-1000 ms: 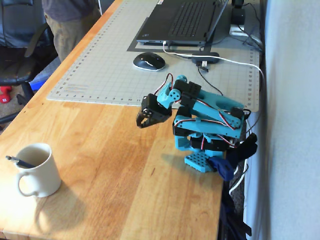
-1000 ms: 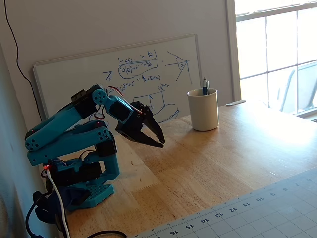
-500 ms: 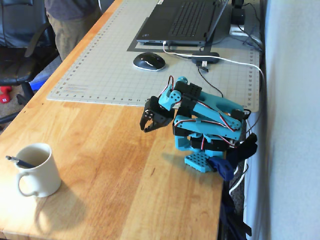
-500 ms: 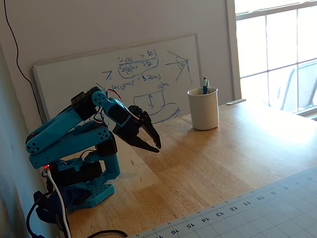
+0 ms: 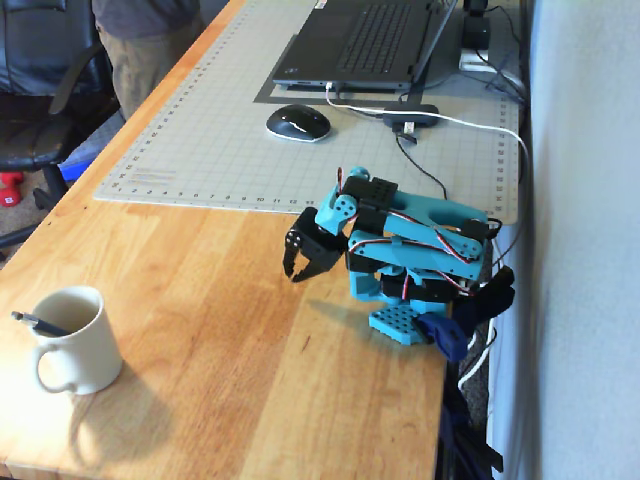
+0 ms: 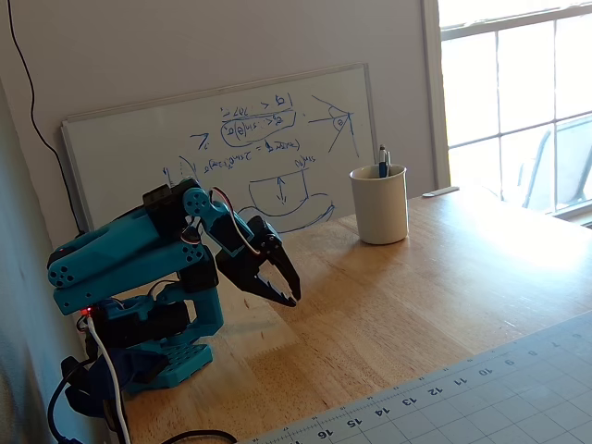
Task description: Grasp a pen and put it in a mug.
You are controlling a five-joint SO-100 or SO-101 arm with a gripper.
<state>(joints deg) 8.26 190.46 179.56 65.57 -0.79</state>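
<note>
The pen [image 5: 36,324] leans inside the mug [image 5: 78,345] at lower left, tip over the rim. My end effector [image 5: 298,273], folded near centre, is shut and empty; delivery looks complete.

- The mug [image 5: 75,340] is plain cream-white, with no print.
- The pen [image 5: 35,323] in it is dark blue-black; its tip looks silvery in a fixed view [image 6: 381,150].
- The arm [image 5: 420,250] is bright turquoise, with a black gripper [image 5: 300,272].
- The table [image 5: 210,380] is warm honey wood.
- The cutting mat [image 5: 230,130] is pale grey with a fine grid.
- The whiteboard [image 6: 222,139] carries blue scribbles.
</note>
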